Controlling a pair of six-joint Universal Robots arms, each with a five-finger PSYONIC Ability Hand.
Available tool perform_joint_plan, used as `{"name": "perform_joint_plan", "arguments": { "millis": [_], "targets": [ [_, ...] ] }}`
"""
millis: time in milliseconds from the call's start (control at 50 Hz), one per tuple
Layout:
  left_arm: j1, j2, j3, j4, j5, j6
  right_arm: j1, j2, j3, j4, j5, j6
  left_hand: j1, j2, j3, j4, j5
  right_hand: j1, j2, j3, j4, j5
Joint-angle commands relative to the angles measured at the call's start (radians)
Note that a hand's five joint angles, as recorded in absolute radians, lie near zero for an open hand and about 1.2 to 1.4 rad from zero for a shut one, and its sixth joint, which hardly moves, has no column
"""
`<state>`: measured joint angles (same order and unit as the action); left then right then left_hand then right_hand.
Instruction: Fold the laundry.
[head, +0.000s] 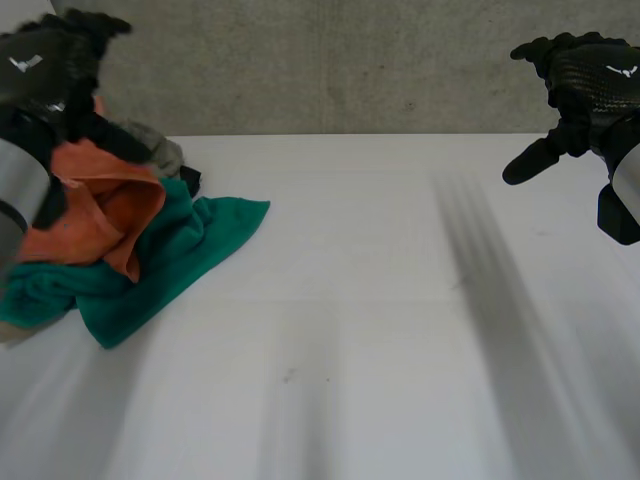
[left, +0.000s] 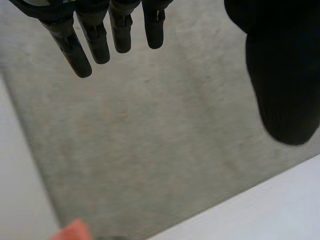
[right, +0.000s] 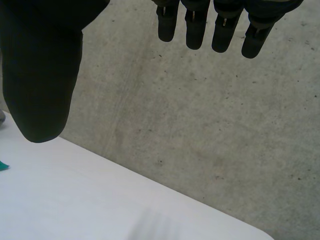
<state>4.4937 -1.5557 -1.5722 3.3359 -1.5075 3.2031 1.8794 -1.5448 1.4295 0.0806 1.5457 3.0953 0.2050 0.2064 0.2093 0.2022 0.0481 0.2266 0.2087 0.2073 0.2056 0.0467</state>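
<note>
Nearest us is bare white bench (head: 330, 400), and the laundry (head: 120, 240) sits heaped at its left side: a teal towel (head: 165, 275) under an orange cloth (head: 100, 215), with a grey cloth (head: 160, 152) behind. Our left hand (head: 50, 60) hangs over the heap and our right hand (head: 585, 85) is well off to the right, both with fingers straight, holding nothing. We reckon it's all soft, light and floppy, so we'd pinch the teal towel's free corner.

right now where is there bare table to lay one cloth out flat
The table is bare from the green cloth across to its right side below the right hand, and along the near edge. Crowded only at the left: orange cloth heaped on green, left hand above.
</note>
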Motion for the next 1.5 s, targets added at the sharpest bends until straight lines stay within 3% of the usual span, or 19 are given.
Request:
{"name": "perform_joint_plan", "arguments": {
  "millis": [20, 180, 300, 320, 380, 420, 540, 660, 760, 820, 840, 880, 980, 1000, 1060, 1100, 1200, 1280, 1500],
  "targets": [
    [0.188, -0.251, 0.186, 0.031, 0.044, 0.209, 0.001, 0.000, 0.002, -0.001, -0.001, -0.029, -0.021, -0.022, -0.025, -0.018, -0.038, -0.052, -0.034, -0.033, -0.031, -0.047],
    [0.248, -0.602, 0.421, 0.005, 0.038, 0.498, 0.003, 0.000, 0.006, 0.001, -0.001, -0.046, -0.024, -0.025, -0.028, -0.021, -0.041, -0.052, -0.034, -0.033, -0.031, -0.047],
    [0.289, -0.736, 0.504, -0.001, 0.039, 0.581, 0.003, 0.000, 0.008, 0.001, -0.001, -0.046, 0.049, 0.048, 0.045, 0.052, 0.032, -0.052, -0.034, -0.033, -0.031, -0.047],
    [0.288, -0.745, 0.514, -0.001, 0.039, 0.581, 0.003, 0.000, 0.008, 0.001, -0.001, -0.047, 0.134, 0.133, 0.130, 0.137, 0.116, -0.052, -0.034, -0.033, -0.031, -0.047],
    [0.277, -0.753, 0.521, 0.004, 0.043, 0.572, 0.003, 0.000, 0.008, 0.001, -0.001, -0.047, 1.104, 1.102, 1.099, 1.107, 1.086, -0.052, -0.034, -0.033, -0.031, -0.047],
    [0.259, -0.733, 0.518, 0.007, 0.043, 0.564, 0.001, 0.000, 0.006, 0.001, -0.001, -0.047, 1.191, 1.190, 1.187, 1.194, 1.174, -0.052, -0.034, -0.033, -0.031, -0.047],
    [0.174, -0.548, 0.500, -0.003, 0.041, 0.454, -0.002, 0.000, -0.001, -0.002, -0.001, -0.049, 1.191, 1.190, 1.187, 1.194, 1.174, -0.052, -0.034, -0.033, -0.031, -0.047],
    [0.001, -0.295, 0.471, -0.045, 0.081, 0.176, -0.014, -0.005, -0.014, -0.002, -0.001, -0.050, 1.191, 1.190, 1.187, 1.194, 1.174, -0.052, -0.034, -0.033, -0.031, -0.047],
    [-0.135, -0.204, 0.428, -0.096, 0.134, -0.013, -0.048, -0.029, -0.017, -0.001, -0.003, -0.049, 1.191, 1.190, 1.187, 1.194, 1.174, -0.052, -0.034, -0.033, -0.031, -0.047],
    [-0.214, -0.215, 0.402, -0.095, 0.130, -0.058, -0.068, -0.038, -0.018, -0.001, -0.003, -0.049, 1.191, 1.190, 1.187, 1.194, 1.174, -0.052, -0.034, -0.033, -0.031, -0.047],
    [-0.285, -0.248, 0.390, -0.093, 0.122, -0.077, -0.072, -0.040, -0.018, -0.001, -0.003, -0.049, 1.191, 1.190, 1.187, 1.194, 1.174, -0.052, -0.034, -0.033, -0.031, -0.047],
    [-0.345, -0.299, 0.386, -0.093, 0.115, -0.078, -0.078, -0.041, -0.021, 0.001, -0.003, -0.049, 1.191, 1.190, 1.187, 1.194, 1.174, -0.052, -0.034, -0.033, -0.031, -0.047],
    [-0.498, -0.523, 0.406, -0.099, 0.064, -0.077, -0.094, -0.043, -0.023, 0.007, -0.003, -0.049, 1.191, 1.190, 1.187, 1.194, 1.174, -0.052, -0.034, -0.033, -0.031, -0.047],
    [-0.528, -0.587, 0.420, -0.102, 0.049, -0.077, -0.097, -0.043, -0.023, 0.008, -0.004, -0.049, 1.067, 1.065, 1.062, 1.069, 1.049, -0.052, -0.034, -0.033, -0.031, -0.047],
    [-0.553, -0.676, 0.452, -0.128, 0.015, -0.077, -0.102, -0.041, -0.021, 0.011, -0.013, -0.059, 0.153, 0.152, 0.149, 0.156, 0.135, -0.052, -0.034, -0.033, -0.031, -0.047],
    [-0.556, -0.698, 0.462, -0.154, -0.005, -0.080, -0.100, -0.037, -0.021, 0.014, -0.019, -0.075, 0.003, 0.002, -0.001, 0.006, -0.014, -0.052, -0.034, -0.033, -0.031, -0.047],
    [-0.554, -0.657, 0.460, -0.177, -0.030, -0.078, -0.092, -0.012, -0.021, 0.065, -0.045, -0.168, -0.024, -0.025, -0.028, -0.021, -0.041, -0.052, -0.034, -0.033, -0.031, -0.047],
    [-0.538, -0.525, 0.411, -0.190, -0.040, -0.077, -0.089, 0.011, -0.035, 0.126, -0.052, -0.268, -0.021, -0.022, -0.025, -0.018, -0.038, -0.052, -0.034, -0.033, -0.031, -0.047],
    [-0.397, -0.354, 0.060, -0.190, -0.056, -0.077, -0.057, 0.022, 0.064, 0.303, -0.053, -0.529, 0.000, -0.002, -0.005, 0.002, -0.018, -0.052, -0.034, -0.033, -0.031, -0.047]
  ]
}}
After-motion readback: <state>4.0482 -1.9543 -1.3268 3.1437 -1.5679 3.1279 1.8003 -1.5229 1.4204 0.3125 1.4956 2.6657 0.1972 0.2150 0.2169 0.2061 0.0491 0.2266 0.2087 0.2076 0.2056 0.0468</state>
